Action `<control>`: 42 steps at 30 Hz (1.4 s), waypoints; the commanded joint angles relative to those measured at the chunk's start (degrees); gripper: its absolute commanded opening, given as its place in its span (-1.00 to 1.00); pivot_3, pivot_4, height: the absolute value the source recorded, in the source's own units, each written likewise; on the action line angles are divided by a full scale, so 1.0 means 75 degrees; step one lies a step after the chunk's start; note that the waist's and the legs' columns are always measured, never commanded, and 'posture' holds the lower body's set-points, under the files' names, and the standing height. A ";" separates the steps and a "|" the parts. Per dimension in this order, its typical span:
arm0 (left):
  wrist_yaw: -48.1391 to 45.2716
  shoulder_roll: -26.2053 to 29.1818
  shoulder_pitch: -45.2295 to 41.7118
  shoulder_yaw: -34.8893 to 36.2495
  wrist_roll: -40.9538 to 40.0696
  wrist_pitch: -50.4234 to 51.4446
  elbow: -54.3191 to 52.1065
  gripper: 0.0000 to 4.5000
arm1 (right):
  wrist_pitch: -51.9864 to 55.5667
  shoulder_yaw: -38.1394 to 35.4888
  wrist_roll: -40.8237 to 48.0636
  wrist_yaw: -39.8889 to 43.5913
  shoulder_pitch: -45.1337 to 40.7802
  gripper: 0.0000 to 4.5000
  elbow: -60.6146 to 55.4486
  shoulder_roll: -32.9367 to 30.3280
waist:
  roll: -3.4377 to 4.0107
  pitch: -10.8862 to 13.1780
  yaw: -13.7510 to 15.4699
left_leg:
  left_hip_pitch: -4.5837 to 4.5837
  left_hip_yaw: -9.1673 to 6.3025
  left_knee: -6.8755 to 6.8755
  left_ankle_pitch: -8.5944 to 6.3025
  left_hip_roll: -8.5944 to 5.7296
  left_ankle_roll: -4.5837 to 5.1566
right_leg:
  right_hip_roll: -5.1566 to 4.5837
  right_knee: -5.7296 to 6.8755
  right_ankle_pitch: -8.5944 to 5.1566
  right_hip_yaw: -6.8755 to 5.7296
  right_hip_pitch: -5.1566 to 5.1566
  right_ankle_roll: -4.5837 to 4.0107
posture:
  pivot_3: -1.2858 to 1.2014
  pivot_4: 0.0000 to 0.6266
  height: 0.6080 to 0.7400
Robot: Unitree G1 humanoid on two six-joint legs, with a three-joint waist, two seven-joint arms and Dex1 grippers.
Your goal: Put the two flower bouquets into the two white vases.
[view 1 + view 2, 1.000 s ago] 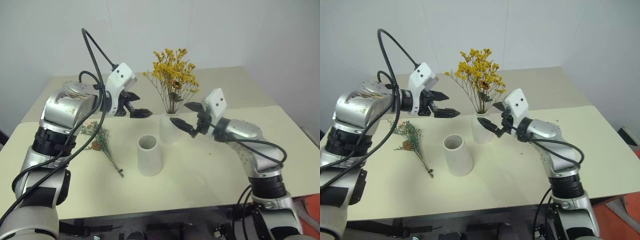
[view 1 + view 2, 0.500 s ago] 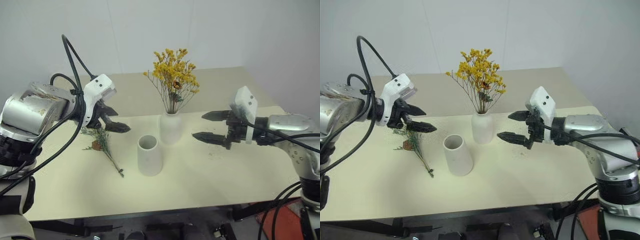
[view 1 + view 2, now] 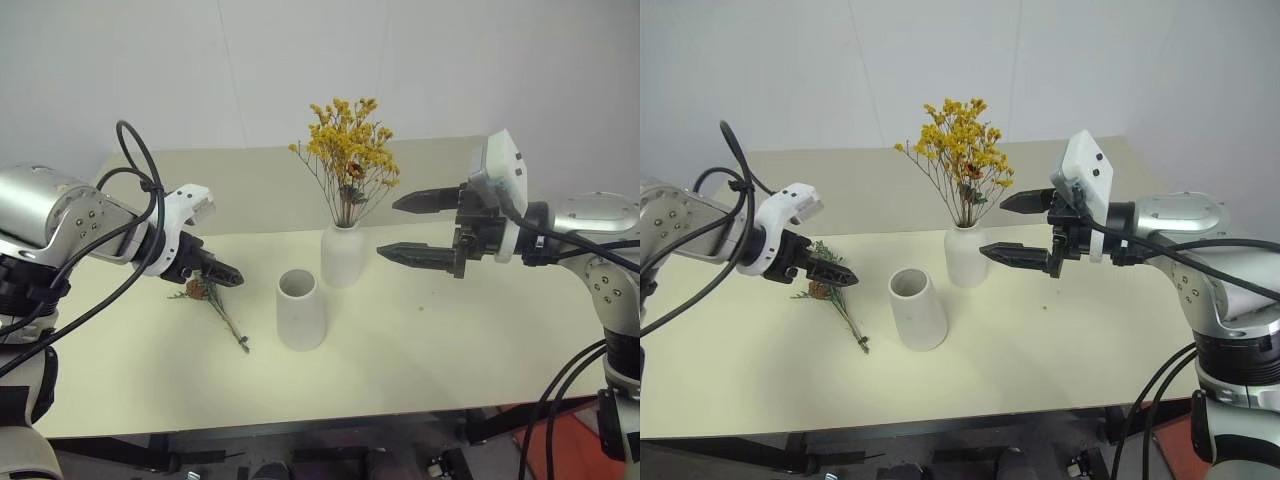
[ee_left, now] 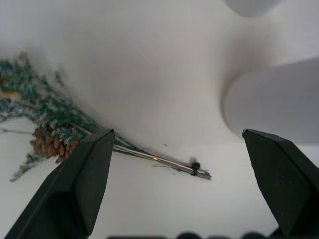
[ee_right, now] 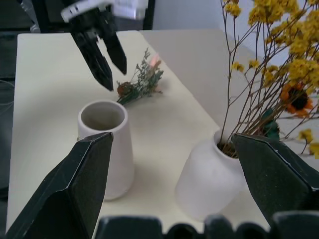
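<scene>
A cream table (image 3: 420, 350) carries everything. The yellow bouquet (image 3: 348, 150) stands in the round vase (image 3: 342, 255) near the middle. Just in front of it stands the taller wide-mouthed vase (image 3: 301, 310); the right wrist view looks into its mouth, which is empty. The grey-green bouquet (image 3: 212, 298) lies flat on the table, left of this vase. The left wrist view shows a small pine cone (image 4: 50, 144) among its sprigs. The left gripper (image 3: 215, 270) hangs just above this bunch, fingers wide apart, holding nothing. The right gripper (image 3: 410, 226) hovers beside the round vase, also wide apart and empty.
</scene>
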 commanded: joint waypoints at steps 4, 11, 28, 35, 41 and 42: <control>0.5003 -0.0410 -0.0599 -0.0053 -0.3884 0.0036 0.0983 1.00 | -0.0327 0.0143 -0.0184 0.0074 -0.0277 0.99 0.0135 0.0064 | -0.0006 -0.0002 0.0098 | -0.0017 -0.0018 0.0002 -0.0001 -0.0005 -0.0003 | -0.0012 0.0001 0.0002 0.0007 -0.0018 -0.0003 | 0.03 -0.52 1.00; 1.0659 -0.1169 0.0574 0.0173 -0.7226 -0.2124 0.0158 1.00 | -0.0330 0.0190 -0.0205 0.0062 -0.0334 0.99 0.0157 0.0124 | -0.0009 -0.0006 0.0162 | -0.0006 -0.0039 0.0002 -0.0014 -0.0009 -0.0024 | -0.0031 -0.0001 0.0004 0.0047 -0.0020 -0.0003 | 0.03 -0.52 1.00; 1.4924 -0.4005 0.2584 0.1962 -0.7226 -0.4138 -0.0734 1.00 | -0.0173 0.0075 -0.0122 0.0016 -0.0353 0.99 0.0052 -0.0110 | -0.0034 -0.0027 0.0360 | -0.0002 0.0030 0.0022 -0.0010 -0.0039 -0.0031 | -0.0022 -0.0014 0.0019 0.0048 -0.0001 -0.0007 | 0.03 -0.52 1.00; 1.4924 -0.3975 0.2863 0.1902 -0.7226 -0.4210 -0.0657 1.00 | -0.0111 0.0084 -0.0068 -0.0026 -0.0336 0.99 0.0014 -0.0151 | -0.0035 -0.0028 0.0367 | -0.0002 0.0030 0.0023 -0.0010 -0.0038 -0.0031 | -0.0022 -0.0015 0.0019 0.0045 0.0001 -0.0007 | 0.03 -0.52 1.00; 1.4924 -0.3868 0.3205 0.2001 -0.7226 -0.3995 -0.0524 0.59 | -0.0026 0.0044 -0.0028 -0.0075 -0.0311 1.00 -0.0042 -0.0194 | -0.0035 -0.0029 0.0391 | -0.0001 0.0030 0.0024 -0.0010 -0.0039 -0.0030 | -0.0022 -0.0018 0.0019 0.0044 0.0003 -0.0007 | 0.03 -0.52 1.00; 1.4924 -0.3870 0.3233 0.2023 -0.7226 -0.3970 -0.0520 0.46 | -0.0019 0.0032 -0.0021 -0.0070 -0.0304 1.00 -0.0046 -0.0205 | -0.0035 -0.0029 0.0390 | 0.0001 0.0030 0.0024 -0.0010 -0.0038 -0.0030 | -0.0022 -0.0018 0.0019 0.0044 0.0004 -0.0007 | 0.03 -0.52 1.00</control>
